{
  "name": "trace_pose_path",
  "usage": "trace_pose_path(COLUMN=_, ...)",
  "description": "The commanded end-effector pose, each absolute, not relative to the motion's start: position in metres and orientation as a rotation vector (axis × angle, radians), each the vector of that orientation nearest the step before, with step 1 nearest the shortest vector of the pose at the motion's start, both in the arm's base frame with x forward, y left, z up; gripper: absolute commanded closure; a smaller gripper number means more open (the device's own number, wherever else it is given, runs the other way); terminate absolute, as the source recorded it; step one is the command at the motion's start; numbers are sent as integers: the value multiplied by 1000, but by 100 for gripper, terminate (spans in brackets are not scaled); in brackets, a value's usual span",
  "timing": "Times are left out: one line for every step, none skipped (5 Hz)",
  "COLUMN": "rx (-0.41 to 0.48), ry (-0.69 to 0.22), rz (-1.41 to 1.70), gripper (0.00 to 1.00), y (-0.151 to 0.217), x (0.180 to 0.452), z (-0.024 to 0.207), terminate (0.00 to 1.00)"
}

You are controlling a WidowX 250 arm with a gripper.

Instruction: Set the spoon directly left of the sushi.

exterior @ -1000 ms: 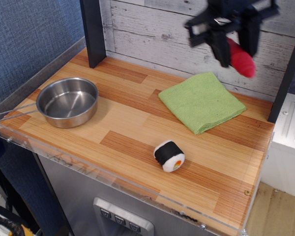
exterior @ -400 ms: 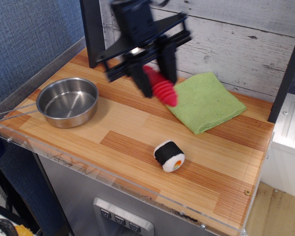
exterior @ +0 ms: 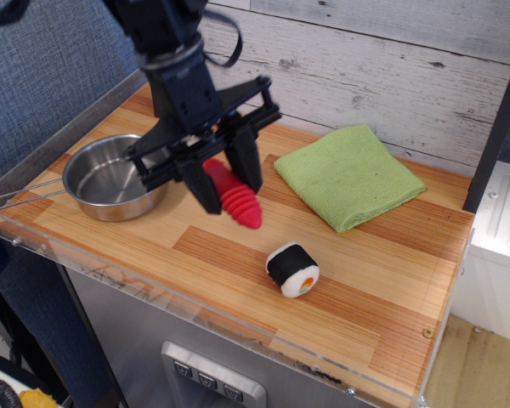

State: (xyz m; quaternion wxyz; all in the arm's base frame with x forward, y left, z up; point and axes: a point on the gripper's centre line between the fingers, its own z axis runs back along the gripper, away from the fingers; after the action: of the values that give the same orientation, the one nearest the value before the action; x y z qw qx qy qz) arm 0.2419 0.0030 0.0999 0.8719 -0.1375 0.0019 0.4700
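Observation:
My gripper (exterior: 223, 174) is shut on the spoon's ribbed red handle (exterior: 235, 197) and holds it in the air above the wooden counter (exterior: 382, 280). The handle's tip points down and right, toward the sushi. The spoon's metal bowl is hidden behind the gripper. The sushi (exterior: 292, 269), a black roll with a white end and orange centre, lies on the counter near the front edge, to the right of and below the gripper.
A steel pan (exterior: 117, 175) with a wire handle sits at the left, just behind the gripper. A folded green cloth (exterior: 349, 174) lies at the back right. A dark post (exterior: 159, 51) stands at the back left, and a clear rim lines the counter's front edge.
The gripper has carried the spoon from high at the back right, across the counter to the left and down, to just above the wood left of the sushi.

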Motion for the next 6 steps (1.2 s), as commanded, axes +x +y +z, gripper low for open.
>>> trace_pose_path(rx=-234, ry=83, rz=971, gripper=100, y=9, x=249, z=69, terminate=0)
trace_pose_path(rx=-215, ry=132, rz=969, gripper=100, y=10, x=257, z=52, terminate=0)
trace_pose_path(rx=-201, ry=149, rz=962, gripper=100, y=13, x=266, z=41, terminate=0)
trace_pose_path(rx=-191, ry=150, rz=951, gripper=100, y=13, x=272, z=30, terminate=0)
trace_pose_path(rx=-182, ry=132, rz=939, gripper=100, y=14, x=279, z=25, terminate=0)
trace_pose_path(rx=-173, ry=110, rz=946, gripper=100, y=14, x=281, z=24, terminate=0)
